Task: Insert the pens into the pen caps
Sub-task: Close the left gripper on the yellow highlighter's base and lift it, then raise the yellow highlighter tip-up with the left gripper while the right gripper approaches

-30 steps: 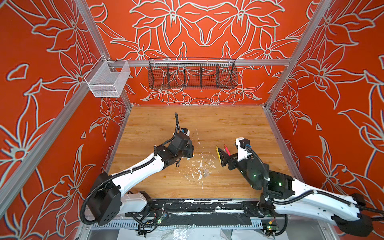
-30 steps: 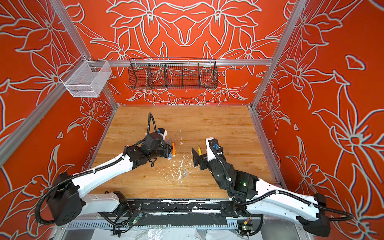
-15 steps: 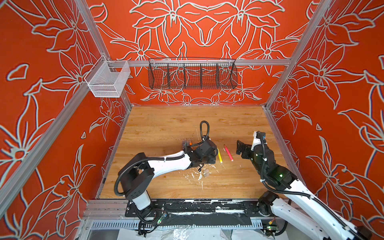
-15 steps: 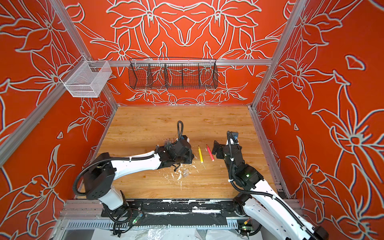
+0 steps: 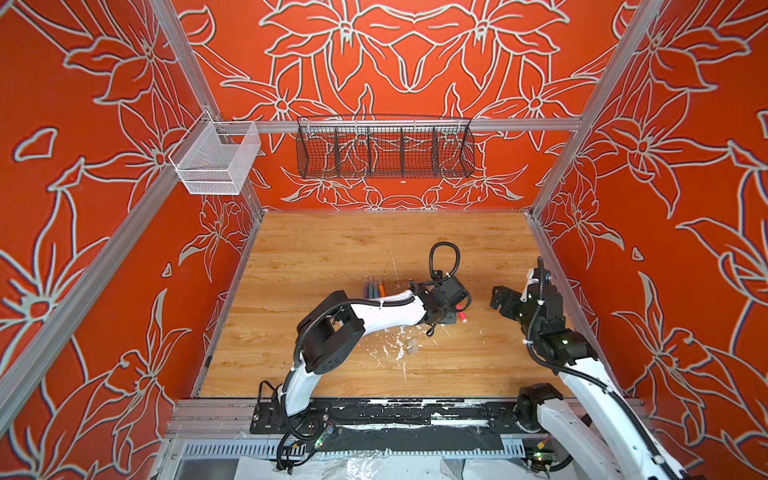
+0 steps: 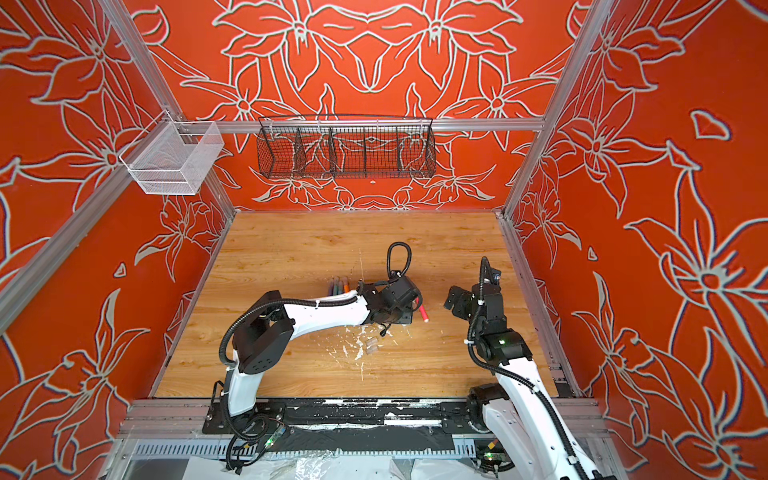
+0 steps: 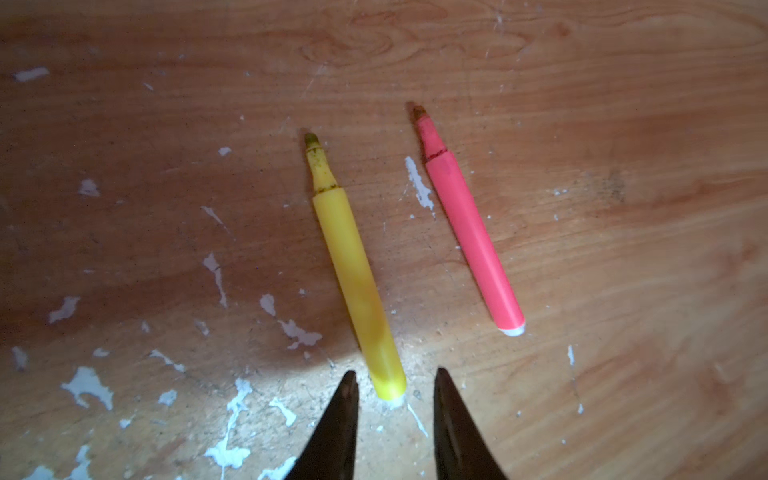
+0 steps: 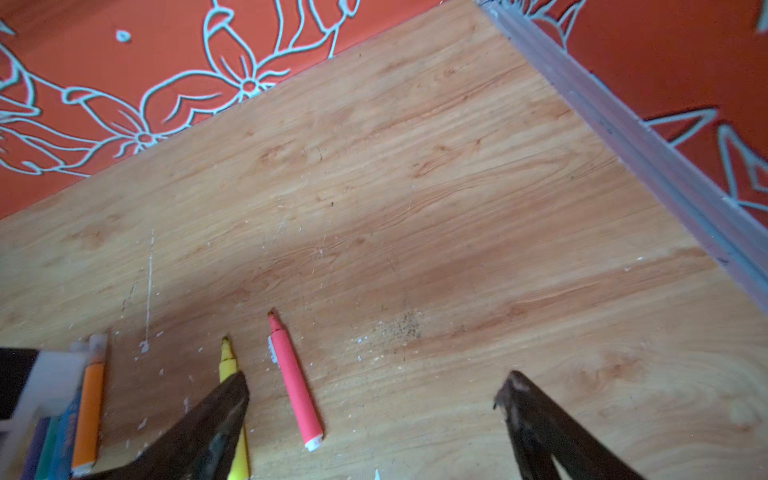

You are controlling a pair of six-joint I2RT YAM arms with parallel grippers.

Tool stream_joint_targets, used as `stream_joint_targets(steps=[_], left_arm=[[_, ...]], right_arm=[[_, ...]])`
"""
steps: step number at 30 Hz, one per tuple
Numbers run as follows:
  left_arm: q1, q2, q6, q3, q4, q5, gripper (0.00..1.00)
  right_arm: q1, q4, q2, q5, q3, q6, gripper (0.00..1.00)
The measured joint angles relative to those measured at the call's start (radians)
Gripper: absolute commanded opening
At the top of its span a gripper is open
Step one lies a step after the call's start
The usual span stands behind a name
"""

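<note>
A yellow pen point(image 7: 353, 266) and a pink-red pen point(image 7: 469, 224) lie uncapped and side by side on the wood. My left gripper point(image 7: 395, 371) is open by a narrow gap, its tips on either side of the yellow pen's blunt end without touching it. In both top views this gripper point(image 5: 451, 309) point(image 6: 409, 309) covers the yellow pen, and only the pink-red pen point(image 5: 460, 312) point(image 6: 422, 313) shows. My right gripper point(image 8: 376, 382) point(image 5: 498, 297) is wide open and empty, to the right of both pens. Clear pen caps point(image 5: 410, 345) point(image 6: 371, 345) lie nearer the front. Orange point(image 8: 89, 415), blue, green and purple pens point(image 5: 374, 286) lie grouped behind the left forearm.
White paint flecks point(image 7: 87, 386) dot the wood around the caps. A black wire basket point(image 5: 384, 147) hangs on the back rail and a white mesh basket point(image 5: 216, 160) on the left rail. The aluminium side rail point(image 8: 665, 166) runs close to the right arm.
My left arm has swung right across the table until its gripper is over the yellow pen. My right gripper has drawn back to the right, away from the two pens.
</note>
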Motion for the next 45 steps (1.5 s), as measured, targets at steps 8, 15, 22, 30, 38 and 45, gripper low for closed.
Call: stream_joint_targets(steps=[8, 15, 22, 30, 38, 45], left_arm=[[0.0, 0.08, -0.002, 0.076, -0.076, -0.011, 0.28], [-0.002, 0.147, -0.003, 0.147, -0.121, -0.032, 0.22], [-0.004, 0.163, -0.006, 0.169, -0.135, -0.055, 0.09], [0.001, 0.156, 0.006, 0.151, -0.114, -0.06, 0.0], [0.057, 0.016, 0.112, 0.05, -0.17, -0.035, 0.0], [0.092, -0.377, 0.281, -0.024, -0.164, -0.06, 0.0]], right_arm=[[-0.008, 0.003, -0.028, -0.075, 0.0, 0.011, 0.97], [-0.013, 0.003, -0.039, -0.099, 0.0, 0.018, 0.97], [-0.015, 0.011, -0.053, -0.138, -0.003, 0.023, 0.97], [-0.015, 0.018, -0.124, -0.141, -0.019, 0.037, 0.97], [-0.017, 0.021, -0.065, -0.185, -0.019, 0.05, 0.97], [-0.018, 0.034, -0.081, -0.225, -0.014, 0.098, 0.97]])
